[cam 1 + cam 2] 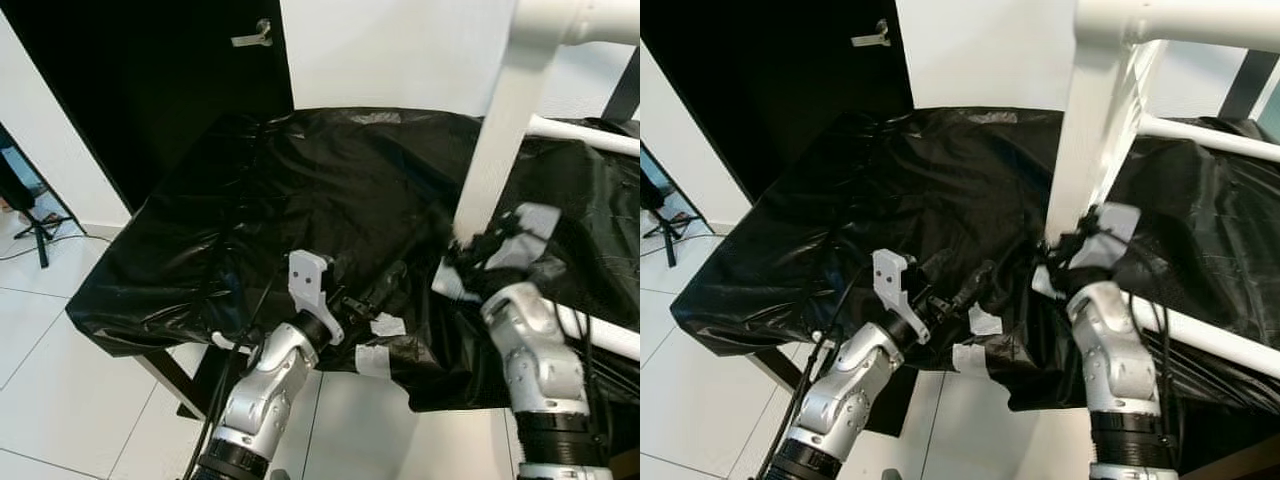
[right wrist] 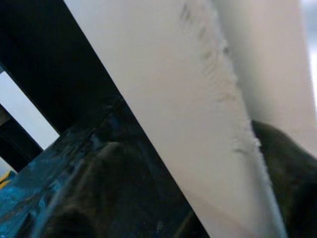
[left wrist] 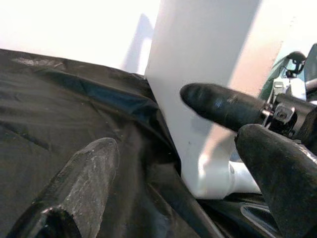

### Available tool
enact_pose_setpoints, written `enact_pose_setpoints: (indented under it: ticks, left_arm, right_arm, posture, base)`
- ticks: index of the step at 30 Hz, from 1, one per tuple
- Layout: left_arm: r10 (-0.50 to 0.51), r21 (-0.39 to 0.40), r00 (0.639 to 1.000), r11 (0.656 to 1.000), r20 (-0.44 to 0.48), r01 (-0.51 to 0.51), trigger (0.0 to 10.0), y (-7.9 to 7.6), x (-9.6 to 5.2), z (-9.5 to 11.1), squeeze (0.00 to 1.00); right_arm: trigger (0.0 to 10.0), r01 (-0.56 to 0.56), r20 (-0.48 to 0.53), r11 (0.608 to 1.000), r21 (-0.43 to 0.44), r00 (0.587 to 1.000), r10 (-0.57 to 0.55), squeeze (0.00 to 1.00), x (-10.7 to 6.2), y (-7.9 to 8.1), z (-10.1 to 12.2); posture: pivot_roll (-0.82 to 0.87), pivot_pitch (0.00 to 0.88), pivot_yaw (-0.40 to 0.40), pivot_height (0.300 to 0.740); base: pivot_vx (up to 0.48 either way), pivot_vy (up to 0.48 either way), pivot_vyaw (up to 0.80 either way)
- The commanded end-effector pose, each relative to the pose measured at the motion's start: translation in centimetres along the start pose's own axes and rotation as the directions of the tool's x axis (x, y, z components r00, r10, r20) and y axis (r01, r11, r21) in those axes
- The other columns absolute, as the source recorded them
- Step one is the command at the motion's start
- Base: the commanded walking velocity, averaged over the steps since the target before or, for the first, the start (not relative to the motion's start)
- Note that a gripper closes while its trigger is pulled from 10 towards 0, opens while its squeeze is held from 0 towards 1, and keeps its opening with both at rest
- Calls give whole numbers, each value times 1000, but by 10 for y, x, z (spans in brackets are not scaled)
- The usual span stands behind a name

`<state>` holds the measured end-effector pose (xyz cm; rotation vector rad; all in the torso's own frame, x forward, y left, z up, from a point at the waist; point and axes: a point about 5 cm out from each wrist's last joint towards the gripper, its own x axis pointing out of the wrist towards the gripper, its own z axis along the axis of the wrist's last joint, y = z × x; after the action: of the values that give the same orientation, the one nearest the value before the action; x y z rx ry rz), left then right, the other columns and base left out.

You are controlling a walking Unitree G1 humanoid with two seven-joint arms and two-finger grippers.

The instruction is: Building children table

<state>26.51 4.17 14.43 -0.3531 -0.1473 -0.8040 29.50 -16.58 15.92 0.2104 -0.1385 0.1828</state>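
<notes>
White frame [image 1: 1110, 110] stands on the table [image 1: 190, 260], which is covered in black plastic sheet [image 1: 330, 180]. One upright leg [image 1: 495, 140] rises at right; rails [image 1: 590, 135] run off to the right from it. Judgement: assembly is partway, with the leg and rails already joined and the rest of the build not visible, so what is left is uncertain.

Right gripper [image 1: 1065, 250] is at the foot of the leg, forearm raised steeply from below and wrist bent toward the post. It appears open around the leg base; the right wrist view shows the white post pressed close against the camera. Judged to be in place to steady the frame.

Left gripper [image 1: 385, 290] reaches in from near left, forearm angled up and right, fingers [image 3: 223, 104] spread wide, pointing at the leg base just beside it, not touching. It holds nothing.

Black door [image 1: 150, 60] at far left.
</notes>
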Motion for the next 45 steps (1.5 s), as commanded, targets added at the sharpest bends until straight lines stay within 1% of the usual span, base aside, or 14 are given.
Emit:
enact_pose_setpoints:
  ticks: [1, 9, 10, 13, 14, 15, 16, 19, 34, 35, 36, 39, 42, 45]
  left_arm:
    - [-75, 11, 997, 997, -10, 75, 10000, -2, 0, -2, 0]
    - [-81, 18, 997, 997, -11, 81, 10000, -2, 1, -3, 0]
    - [-82, 20, 997, 996, -11, 82, 10000, -2, 1, -3, 0]
    - [-83, 22, 997, 996, -10, 83, 10000, -2, 1, -3, 0]
    - [-84, 24, 996, 996, -10, 84, 10000, -2, 2, -3, 0]
    - [-84, 26, 996, 996, -9, 84, 10000, -2, 2, -3, 0]
    - [-84, 26, 996, 996, -9, 84, 10000, -2, 2, -3, 0]
    - [-81, 32, 997, 996, -7, 81, 10000, -2, 2, -3, 0]
    - [-75, 46, 997, 996, -4, 75, 10000, -1, 1, -3, 0]
    - [-74, 50, 997, 996, -2, 74, 10000, 0, 2, -3, 0]
    - [-74, 50, 997, 996, -2, 74, 10000, 0, 2, -3, 0]
    - [-65, 62, 998, 996, 4, 65, 10000, 1, 2, -2, 0]
    - [-65, 62, 998, 996, 4, 65, 10000, 1, 2, -2, 0]
    - [-60, 66, 998, 996, 5, 60, 10000, 2, 3, -2, 0]
  right_arm:
    - [10000, -9, -31, 1000, 16, 999, 9, 0, -1, 4, -7]
    - [10000, -7, -49, 1000, 26, 999, 9, 0, -6, 6, -11]
    - [0, -14, -41, 1000, 19, 999, 14, 0, -7, 7, -10]
    - [0, -28, -39, 1000, 11, 999, 28, 0, -8, 9, -10]
    - [0, -51, -40, 999, 2, 998, 51, 0, -9, 11, -11]
    - [0, -83, -44, 996, 10, 996, 84, 0, -9, 15, -11]
    - [0, -83, -44, 996, 10, 996, 84, 0, -9, 15, -11]
    - [0, -151, -68, 987, 51, 986, 154, 0, -12, 23, -16]
    - [0, -163, -79, 983, 79, 982, 169, 0, -14, 19, -21]
    - [0, -201, -88, 975, 91, 974, 209, 0, -16, 20, -22]
    - [0, -201, -88, 975, 91, 974, 209, 0, -16, 20, -22]
    - [0, -346, -127, 929, 134, 923, 362, 0, -27, 30, -29]
    - [0, -346, -127, 929, 134, 923, 362, 0, -27, 30, -29]
    - [0, -396, -137, 905, 158, 898, 417, 0, -32, 36, -30]
  posture:
    - [93, 0, 72, 740]
    - [87, 0, 74, 740]
    - [85, 0, 75, 740]
    - [85, 0, 75, 740]
    - [85, 0, 75, 740]
    - [86, 0, 74, 740]
    - [86, 0, 74, 740]
    - [90, 0, 73, 740]
    - [89, 0, 74, 740]
    - [90, 0, 75, 740]
    - [90, 0, 75, 740]
    - [91, 0, 78, 740]
    - [91, 0, 78, 740]
    - [89, 0, 80, 740]
  base:
    - [0, 0, 0]
    - [0, 0, 0]
    - [0, 0, 0]
    - [0, 0, 0]
    - [0, 0, 0]
    - [0, 0, 0]
    - [0, 0, 0]
    - [0, 0, 0]
    - [0, 0, 0]
    - [0, 0, 0]
    - [0, 0, 0]
    - [0, 0, 0]
    - [0, 0, 0]
    - [0, 0, 0]
